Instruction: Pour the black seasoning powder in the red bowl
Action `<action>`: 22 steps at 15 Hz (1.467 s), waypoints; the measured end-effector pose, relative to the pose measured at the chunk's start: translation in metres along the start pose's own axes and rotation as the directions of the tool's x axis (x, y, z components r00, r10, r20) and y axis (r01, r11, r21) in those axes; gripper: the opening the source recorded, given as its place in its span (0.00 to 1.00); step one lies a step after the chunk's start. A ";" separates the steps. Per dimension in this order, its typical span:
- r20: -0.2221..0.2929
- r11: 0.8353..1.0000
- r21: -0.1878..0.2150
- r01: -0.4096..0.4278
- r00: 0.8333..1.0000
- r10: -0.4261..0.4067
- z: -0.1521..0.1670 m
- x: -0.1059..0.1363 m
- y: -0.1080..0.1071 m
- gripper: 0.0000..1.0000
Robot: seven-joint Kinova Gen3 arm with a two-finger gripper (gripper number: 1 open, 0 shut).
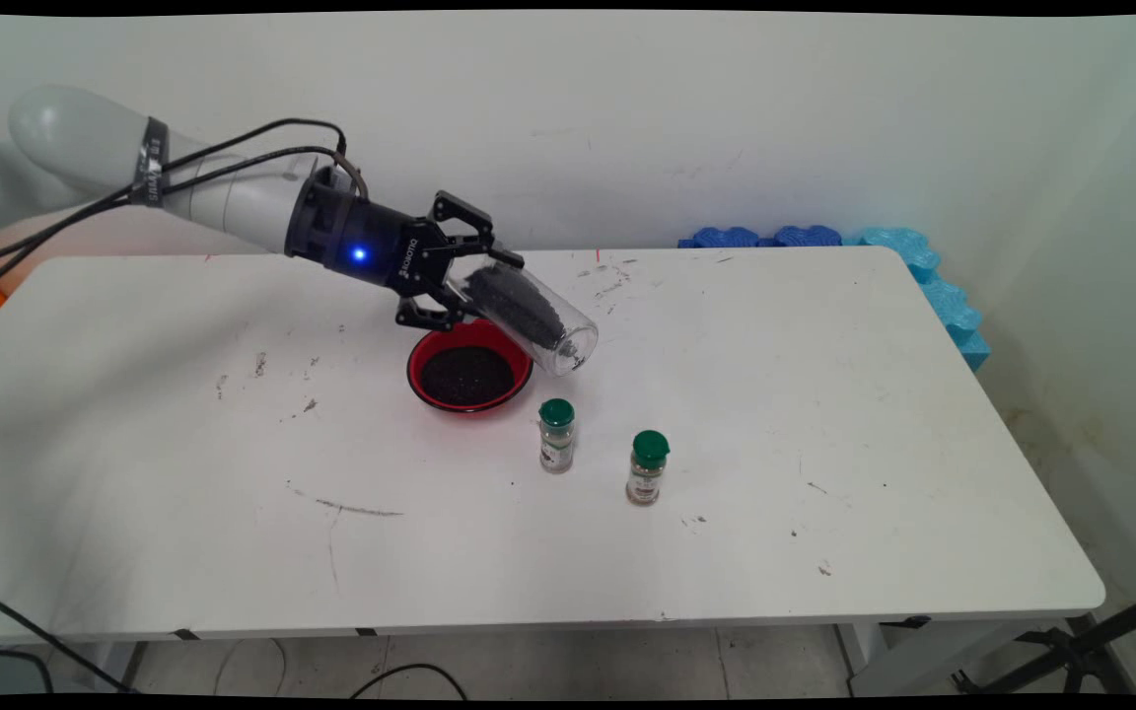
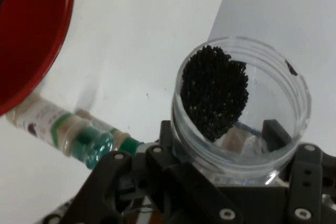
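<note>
- Nearest the camera, two spice jars with green caps stand upright on the white table [image 1: 824,414]: the right jar [image 1: 647,467] sits a little nearer than the left jar [image 1: 556,435], and the two are apart from each other.
- In the hand view the same two jars lie across the lower left, one [image 2: 39,120] partly behind the bowl's rim, the other [image 2: 97,145] beside the gripper's linkage.
- Just behind the left jar sits a red bowl [image 1: 519,380], its floor covered with dark grains [image 1: 466,375]. In the hand view only its red rim [image 2: 42,51] shows, at the upper left.
- Above the bowl's far right edge, the gripper [image 1: 474,286] grasps a clear jar [image 1: 538,320] by its mouth end; the jaws are closed against the jar's sides, spread as wide as the jar.
- The jar is tilted, base pointing down and to the right, clear of the table.
- Dark grains [image 2: 214,94] cling in a heap against the jar's inner wall, reaching close to the mouth.
- Farthest back, blue foam pieces [image 1: 795,237] lie along the wall at the table's far right corner.
</note>
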 end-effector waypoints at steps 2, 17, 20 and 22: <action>-0.010 0.997 0.003 -0.083 0.997 0.083 -0.002 -0.001 0.006 0.00; -0.042 0.773 0.061 -0.631 0.772 0.634 -0.018 -0.011 0.057 0.00; -0.040 0.709 0.073 -0.701 0.708 0.705 -0.021 -0.014 0.067 0.00; -0.037 0.644 0.082 -0.761 0.644 0.765 -0.025 -0.018 0.076 0.00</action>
